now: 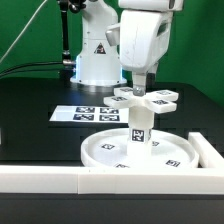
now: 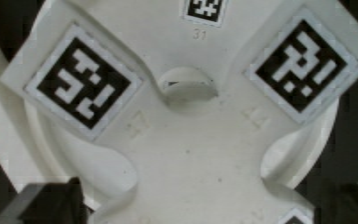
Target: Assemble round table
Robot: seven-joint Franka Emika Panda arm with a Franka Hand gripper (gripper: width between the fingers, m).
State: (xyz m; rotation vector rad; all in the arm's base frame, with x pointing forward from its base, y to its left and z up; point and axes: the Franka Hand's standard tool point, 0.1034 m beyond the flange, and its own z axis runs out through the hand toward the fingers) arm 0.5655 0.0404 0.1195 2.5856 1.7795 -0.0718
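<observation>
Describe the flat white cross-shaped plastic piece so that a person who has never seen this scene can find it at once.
Start at the large rimmed white round disc near the front of the black table. A short white cylindrical post stands upright in its middle. The flat white cross-shaped piece sits on top of that post, under the gripper; only it has four arms carrying tags.

Post (image 1: 140, 124) upright on disc (image 1: 100, 150) — cross (image 1: 145, 97) seemingly atop.

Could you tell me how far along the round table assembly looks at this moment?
Apparently done: the post stands upright on the round disc, which lies against the white wall. In hand: the cross-shaped piece sits atop the post, directly under the gripper; whether the gripper grips it is unclear. Left: probably fastening the cross-shaped piece and letting go.
</observation>
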